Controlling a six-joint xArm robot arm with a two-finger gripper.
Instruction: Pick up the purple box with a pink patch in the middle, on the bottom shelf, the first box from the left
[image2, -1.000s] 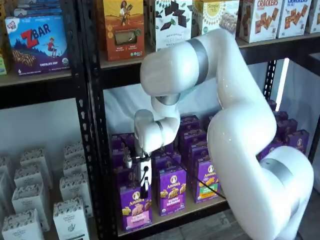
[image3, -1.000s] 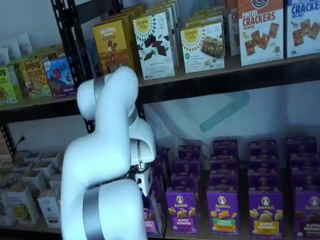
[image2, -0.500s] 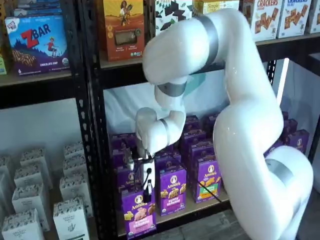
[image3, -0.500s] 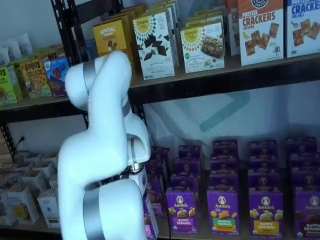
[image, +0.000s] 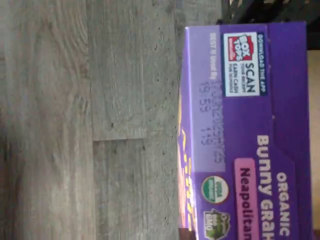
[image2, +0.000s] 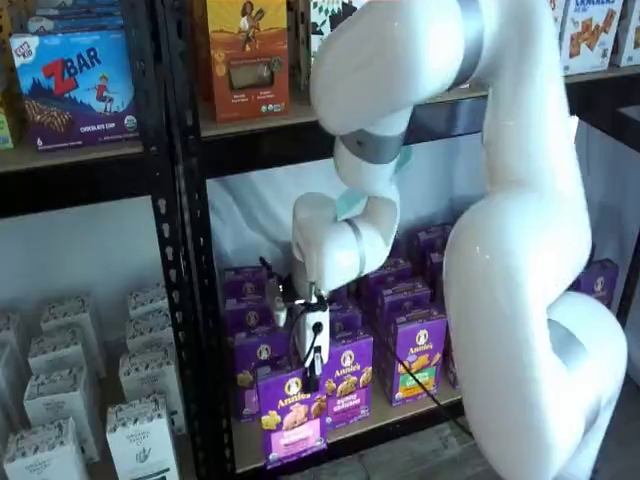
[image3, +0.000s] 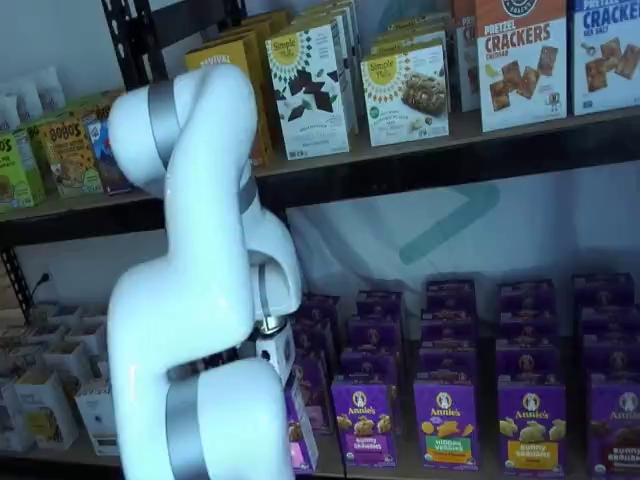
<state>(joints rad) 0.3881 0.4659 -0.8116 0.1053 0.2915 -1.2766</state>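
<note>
The purple box (image2: 292, 415), an Annie's box with a pink band on its lower front, hangs upright from my gripper (image2: 313, 378), out in front of the bottom shelf (image2: 385, 417) and its rows of boxes. The black fingers (image2: 313, 362) are closed on the box's top edge. In a shelf view only a strip of the box (image3: 301, 435) shows behind the white arm. In the wrist view the box's top (image: 250, 140) fills one side, with a Box Tops mark and a pink "Neapolitan" patch, and grey floor planks lie beyond it.
More purple Annie's boxes stand on the bottom shelf: one with a yellow band (image2: 347, 385), one with a green band (image2: 418, 365), and several rows behind. A black rack post (image2: 190, 300) stands just left. White boxes (image2: 140, 435) fill the neighbouring low shelf.
The arm has drawn back from the shelf and moved right with the purple box in its fingers. The box has come out of its row and now hangs in front of the shelf edge.
</note>
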